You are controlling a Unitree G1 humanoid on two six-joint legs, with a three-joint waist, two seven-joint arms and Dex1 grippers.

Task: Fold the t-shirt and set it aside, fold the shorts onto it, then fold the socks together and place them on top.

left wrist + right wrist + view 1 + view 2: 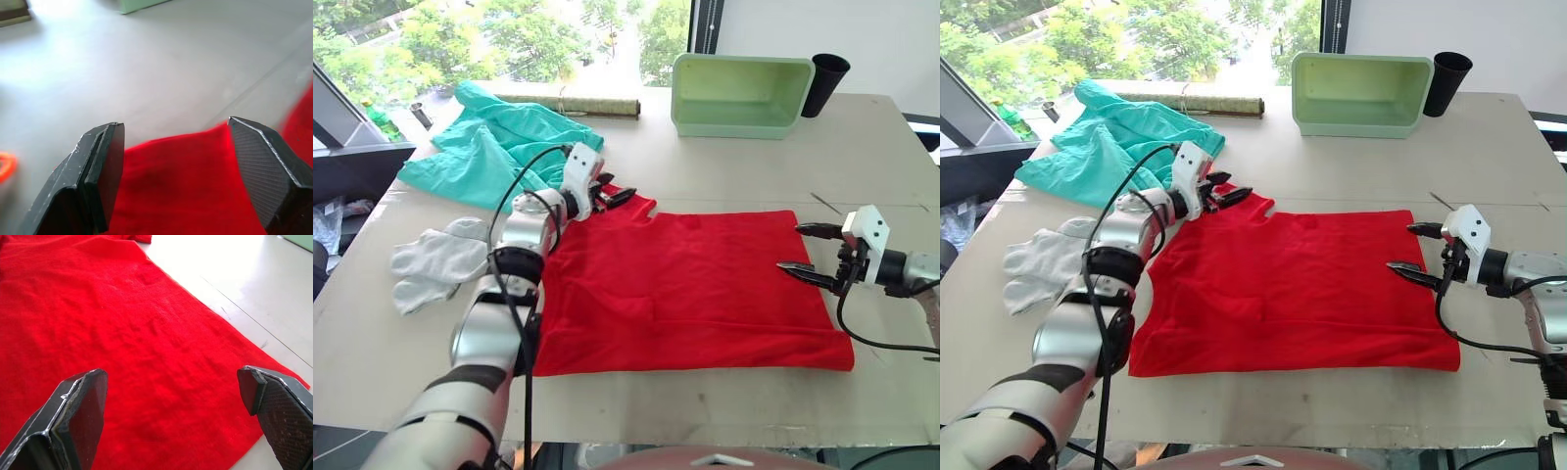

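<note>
Red t-shirt (685,289) spread flat on the table (744,186), with an open gripper at each of its ends.

The left gripper (610,193) is seen at the shirt's collar end, its two black fingers spread, with red cloth lying between and just below them in the left wrist view; whether the cloth is touched cannot be told. The right gripper (808,253) is held over the opposite edge of the shirt, fingers spread wide, the fabric lying beneath and beyond them. The shorts (499,147) are bunched on the table beyond and outward of the left gripper, just beside it. The socks (435,262) lie back along the left forearm, on its outer side, near the shirt's edge. A pale green bin (741,94) and a black cup (824,83) are set well beyond both grippers.
</note>
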